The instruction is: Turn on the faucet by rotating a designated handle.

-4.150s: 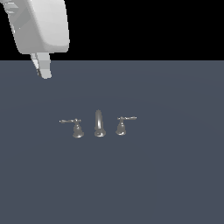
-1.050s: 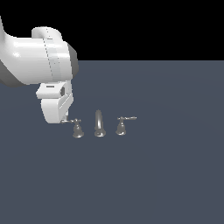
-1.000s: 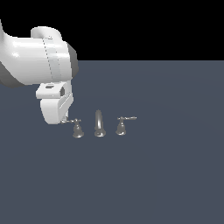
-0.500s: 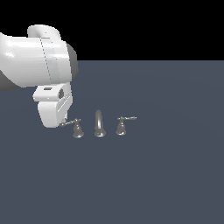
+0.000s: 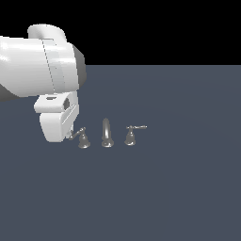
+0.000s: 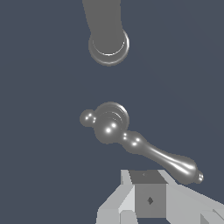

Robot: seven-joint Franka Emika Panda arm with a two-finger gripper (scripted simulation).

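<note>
The chrome faucet stands mid-floor: a slim curved spout (image 5: 107, 134) between two bell-based handles. The handle (image 5: 84, 140) on the exterior view's left has its thin lever (image 5: 75, 134) pointing leftward and slanting toward the camera. My gripper (image 5: 70, 135) hangs under the big white arm, its tips at the lever's outer end. In the wrist view the handle base (image 6: 109, 121) and its lever (image 6: 162, 156) lie just beyond my fingertips (image 6: 148, 192), which look pressed together beside the lever's tip. The spout (image 6: 107, 37) lies beyond.
The twin handle (image 5: 130, 137), with its lever pointing to the exterior view's right, stands on the spout's far side. The white arm (image 5: 37, 66) fills the upper left of the exterior view. The floor (image 5: 179, 188) is flat dark grey.
The arm came down from the upper left to the left handle. Over the last second it has shifted slightly left and nearer, and the lever has swung further toward the camera.
</note>
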